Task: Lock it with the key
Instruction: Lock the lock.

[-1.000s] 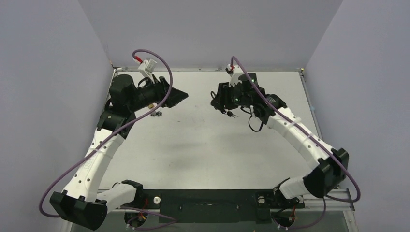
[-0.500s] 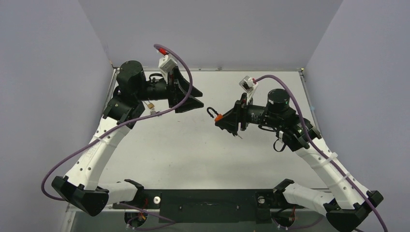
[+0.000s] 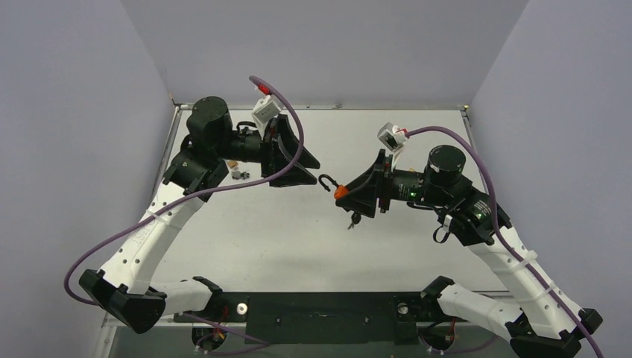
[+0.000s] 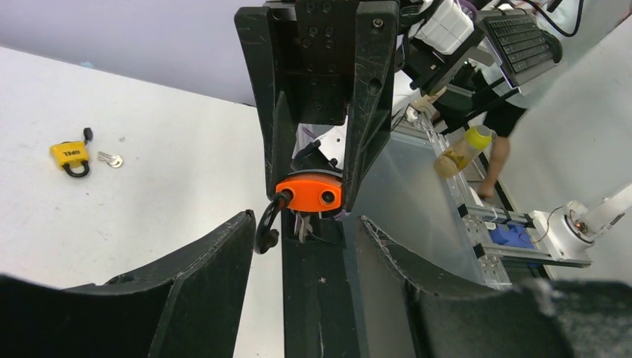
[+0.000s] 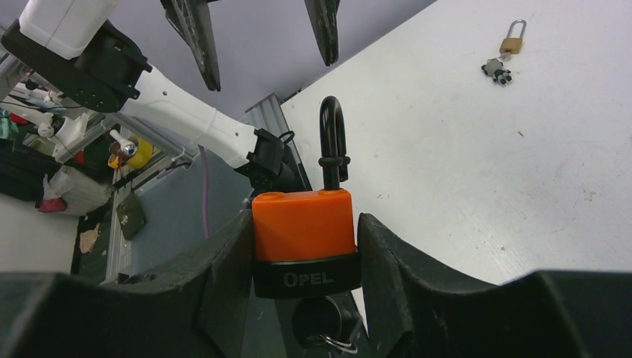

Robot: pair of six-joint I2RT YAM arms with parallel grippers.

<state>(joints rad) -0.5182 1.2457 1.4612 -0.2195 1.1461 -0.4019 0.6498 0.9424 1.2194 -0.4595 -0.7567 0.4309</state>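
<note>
Right end effector (image 5: 302, 246) clenched on orange plastic padlock (image 5: 301, 216), lifted off white desk (image 3: 298, 239). Black steel shackle (image 5: 332, 138) seemingly unlatched. Black-headed key (image 5: 320, 319) sat beneath padlock. Left end effector (image 4: 303, 222) released, facing padlock. Best: seat shackle squarely, then turn key without skewing.

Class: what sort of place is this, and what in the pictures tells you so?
Probably a robotics lab. Two robot arms are bolted to a walled white table, the right gripper holds an orange padlock, and a keyboard sits on a desk beyond.
</note>
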